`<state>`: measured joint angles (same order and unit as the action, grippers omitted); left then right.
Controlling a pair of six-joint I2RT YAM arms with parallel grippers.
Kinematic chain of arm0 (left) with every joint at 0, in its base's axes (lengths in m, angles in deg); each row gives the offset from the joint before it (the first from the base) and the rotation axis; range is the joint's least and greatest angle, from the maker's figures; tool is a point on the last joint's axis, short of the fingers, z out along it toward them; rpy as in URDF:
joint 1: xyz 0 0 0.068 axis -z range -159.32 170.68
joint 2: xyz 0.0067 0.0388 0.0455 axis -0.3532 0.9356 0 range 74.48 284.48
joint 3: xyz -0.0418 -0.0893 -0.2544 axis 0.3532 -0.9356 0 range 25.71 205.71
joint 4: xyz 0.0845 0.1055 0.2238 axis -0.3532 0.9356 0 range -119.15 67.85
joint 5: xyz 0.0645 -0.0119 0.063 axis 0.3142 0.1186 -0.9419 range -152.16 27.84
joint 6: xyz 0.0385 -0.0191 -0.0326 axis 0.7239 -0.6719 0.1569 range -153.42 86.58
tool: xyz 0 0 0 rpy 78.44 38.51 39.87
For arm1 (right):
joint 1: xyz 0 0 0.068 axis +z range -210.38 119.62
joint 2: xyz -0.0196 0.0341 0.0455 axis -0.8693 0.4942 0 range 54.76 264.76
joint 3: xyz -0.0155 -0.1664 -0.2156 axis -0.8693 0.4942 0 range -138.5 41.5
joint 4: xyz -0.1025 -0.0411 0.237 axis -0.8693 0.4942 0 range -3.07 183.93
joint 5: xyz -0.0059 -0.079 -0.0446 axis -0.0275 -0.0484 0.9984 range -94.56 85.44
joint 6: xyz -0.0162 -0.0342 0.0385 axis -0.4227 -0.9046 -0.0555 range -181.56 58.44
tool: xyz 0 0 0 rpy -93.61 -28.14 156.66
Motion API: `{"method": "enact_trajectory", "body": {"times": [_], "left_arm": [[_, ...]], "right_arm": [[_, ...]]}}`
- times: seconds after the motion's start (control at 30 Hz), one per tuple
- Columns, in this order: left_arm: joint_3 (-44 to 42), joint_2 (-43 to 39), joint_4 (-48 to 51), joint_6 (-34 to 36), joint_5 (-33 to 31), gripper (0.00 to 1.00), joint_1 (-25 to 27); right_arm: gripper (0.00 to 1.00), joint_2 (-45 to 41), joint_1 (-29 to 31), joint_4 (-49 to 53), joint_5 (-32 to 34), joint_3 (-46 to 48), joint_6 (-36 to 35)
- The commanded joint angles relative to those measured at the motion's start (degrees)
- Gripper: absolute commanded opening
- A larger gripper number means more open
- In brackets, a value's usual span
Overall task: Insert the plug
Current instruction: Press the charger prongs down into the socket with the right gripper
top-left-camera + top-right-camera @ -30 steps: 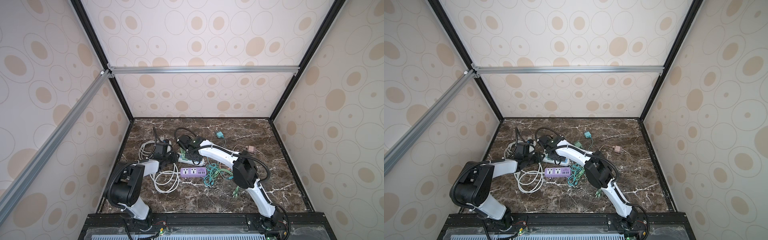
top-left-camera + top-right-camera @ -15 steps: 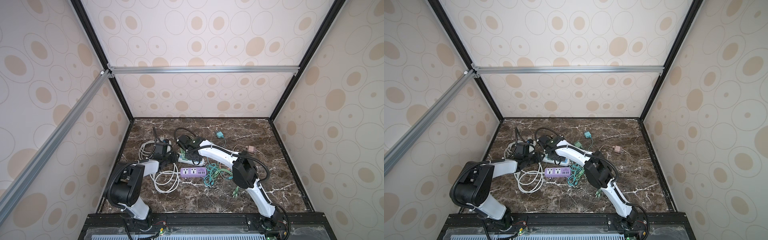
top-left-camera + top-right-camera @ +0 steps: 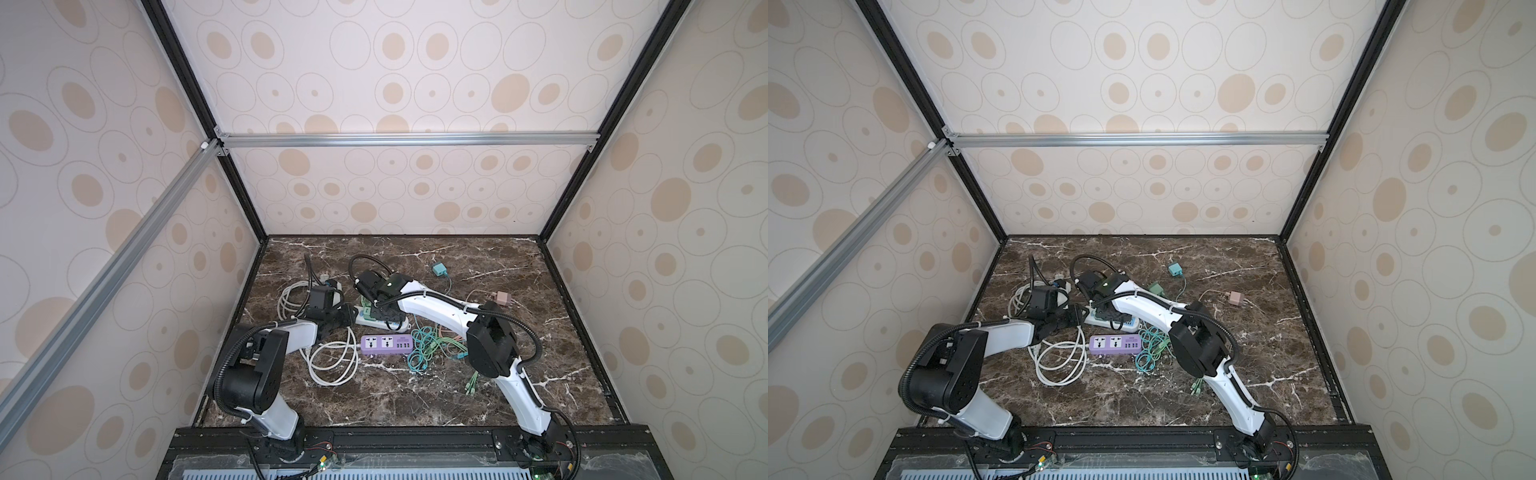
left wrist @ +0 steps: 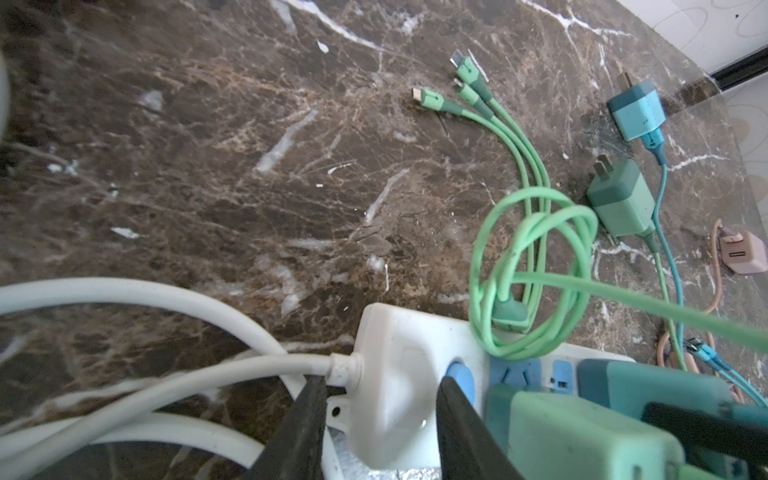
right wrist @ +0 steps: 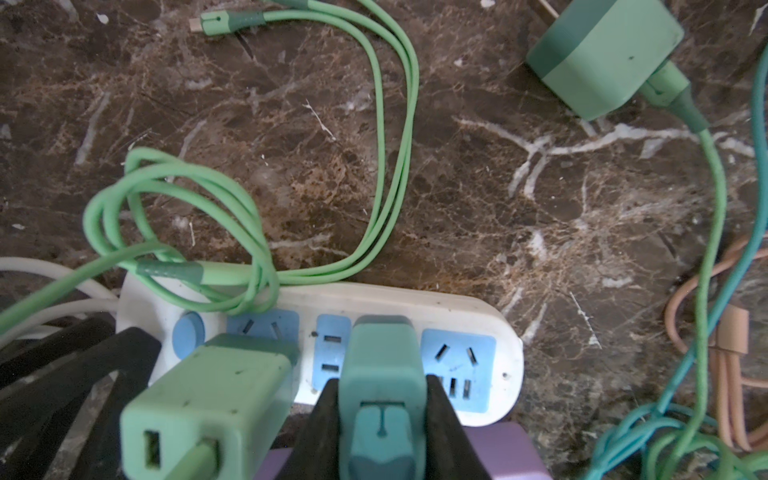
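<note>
Nothing on the marble table (image 3: 415, 399) had shifted in the last second; the white power strip (image 5: 457, 311) stayed braced at its cord end by the left gripper (image 4: 380, 386), jaws narrowed onto it; the right gripper (image 5: 382, 384) stayed clamped on the teal plug (image 5: 382, 353), upright at the middle socket (image 5: 330, 353); seating was probably unfinished.

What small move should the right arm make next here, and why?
Probably press the teal plug straight down. The right gripper clamps it over the middle sockets of the white power strip, but whether its prongs are seated is hidden; the left gripper grips the strip's cord end, bracing it.
</note>
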<state>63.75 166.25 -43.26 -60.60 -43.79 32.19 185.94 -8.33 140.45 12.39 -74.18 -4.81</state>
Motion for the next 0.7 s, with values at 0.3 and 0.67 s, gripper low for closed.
{"method": "enact_trajectory", "body": {"times": [0.3, 0.67], "left_arm": [[0.1, -3.4, 1.3, 0.2, -0.1, 0.44, -0.7], [0.1, -4.7, 1.8, 0.4, -0.2, 0.44, -1.0]], "right_arm": [[0.29, 0.6, -0.3, 1.1, -3.6, 2.4, -2.6], [0.36, -1.4, -0.1, 1.3, -5.2, 2.9, -3.3]]}}
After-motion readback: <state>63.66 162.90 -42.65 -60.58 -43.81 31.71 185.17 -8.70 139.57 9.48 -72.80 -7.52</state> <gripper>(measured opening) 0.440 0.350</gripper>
